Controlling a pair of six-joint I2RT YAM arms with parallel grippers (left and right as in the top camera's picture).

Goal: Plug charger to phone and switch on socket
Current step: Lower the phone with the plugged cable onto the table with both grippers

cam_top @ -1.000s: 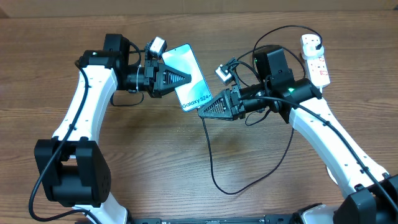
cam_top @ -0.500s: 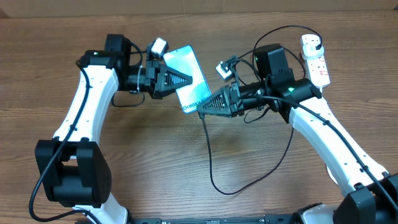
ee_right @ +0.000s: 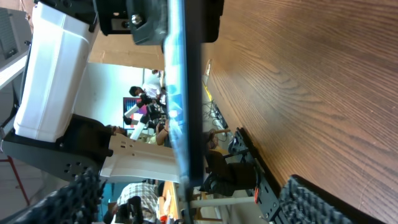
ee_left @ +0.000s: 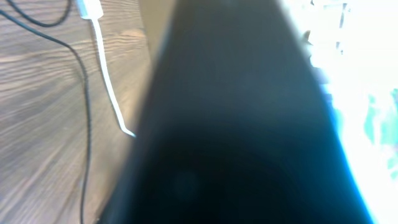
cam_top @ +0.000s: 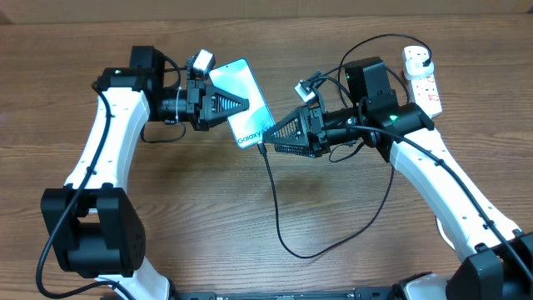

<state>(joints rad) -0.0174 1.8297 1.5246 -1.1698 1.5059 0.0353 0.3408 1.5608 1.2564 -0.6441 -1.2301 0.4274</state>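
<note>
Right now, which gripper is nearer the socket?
Right. The right gripper sits left of the socket, at the lower end of the phone; the left gripper, holding the phone, is farther left.

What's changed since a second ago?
The right gripper opened and let go of the charger, whose tip stays at the bottom edge of the phone, apparently plugged in. The left gripper, still shut on the phone, carried it slightly left. The socket has not moved.

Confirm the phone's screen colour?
The phone has a bright cyan-blue screen with dark lettering near one end. It shows best in the overhead view.
</note>
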